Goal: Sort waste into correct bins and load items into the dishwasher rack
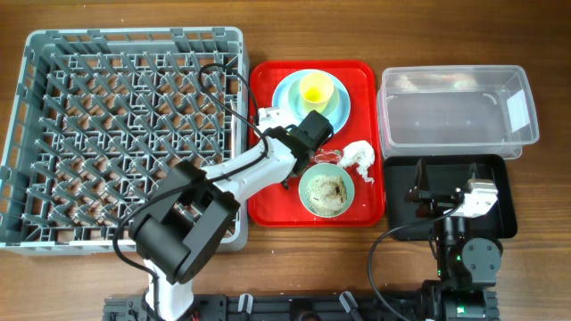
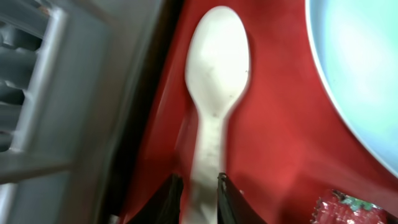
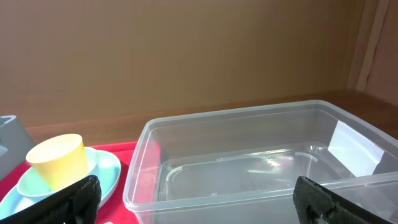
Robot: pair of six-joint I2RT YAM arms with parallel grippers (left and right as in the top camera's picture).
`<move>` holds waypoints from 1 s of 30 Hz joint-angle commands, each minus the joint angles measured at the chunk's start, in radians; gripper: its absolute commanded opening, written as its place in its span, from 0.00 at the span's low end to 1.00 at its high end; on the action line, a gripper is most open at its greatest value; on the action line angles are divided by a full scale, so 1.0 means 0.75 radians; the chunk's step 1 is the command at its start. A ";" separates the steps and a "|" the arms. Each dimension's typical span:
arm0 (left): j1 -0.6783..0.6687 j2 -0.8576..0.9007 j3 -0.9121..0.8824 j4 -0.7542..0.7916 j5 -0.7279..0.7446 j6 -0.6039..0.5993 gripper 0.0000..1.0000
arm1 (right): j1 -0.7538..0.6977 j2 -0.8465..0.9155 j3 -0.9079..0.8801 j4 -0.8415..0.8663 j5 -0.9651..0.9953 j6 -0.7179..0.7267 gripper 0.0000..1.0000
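Left tool (image 2: 199, 180): jaws nearly together, one finger on each side of the handle of the white plastic spoon (image 2: 217, 62). The pads are still closing around it, so it is not grasping the spoon yet. The wrist view is blurred.

Spoon: plain white, smooth oval bowl facing up with a few dark specks, narrow handle running back into the tool. It is at the left edge of the red rectangular serving tray (image 2: 292, 143), just beside the wall of the big grey plastic pegged rack (image 2: 37, 124). In that view the light blue round plate (image 2: 360, 74) is to the spoon's right. The red crinkled snack wrapper (image 2: 348, 208) is at the bottom corner, near the finger.

Overhead: the small yellow cup (image 1: 317, 89) stands upright on the plate at the tray's far end. The pale green bowl (image 1: 305, 178) is at the near end with whitish rice-like scraps (image 1: 328, 192) inside. The crumpled white tissue (image 1: 359, 159) is by the tray's right edge.

Right tool (image 3: 196, 186): jaws spread wide, released, nothing between them. It hangs over the shallow black rectangular tray (image 1: 504, 192), facing the clear rectangular plastic tub (image 1: 455, 116) with its white label (image 1: 516, 107). Tub and black tray sit next to each other on the wooden counter (image 1: 553, 267), right of the red tray.
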 commanded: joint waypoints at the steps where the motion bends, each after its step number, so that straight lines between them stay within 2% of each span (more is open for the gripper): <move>1: 0.004 0.067 -0.009 0.025 -0.020 -0.027 0.22 | 0.003 -0.005 -0.002 0.006 0.018 0.022 1.00; 4: 0.004 0.067 -0.009 0.027 0.012 -0.026 0.22 | 0.003 -0.005 -0.002 0.006 0.018 0.022 1.00; 12: -0.014 0.067 -0.009 0.013 0.227 -0.026 0.09 | 0.003 -0.005 -0.002 0.006 0.018 0.022 1.00; 13: -0.024 0.067 -0.009 0.008 0.229 -0.026 0.04 | 0.003 -0.005 -0.002 0.006 0.018 0.022 1.00; 18: -0.057 0.034 -0.003 -0.031 0.145 -0.015 0.04 | 0.003 -0.005 -0.002 0.006 0.018 0.022 1.00; 23: -0.060 -0.196 0.042 -0.163 0.077 -0.008 0.04 | 0.003 -0.005 -0.002 0.006 0.018 0.022 0.99; 30: -0.016 -0.602 0.041 -0.202 0.074 0.410 0.04 | 0.003 -0.005 -0.002 0.006 0.018 0.022 1.00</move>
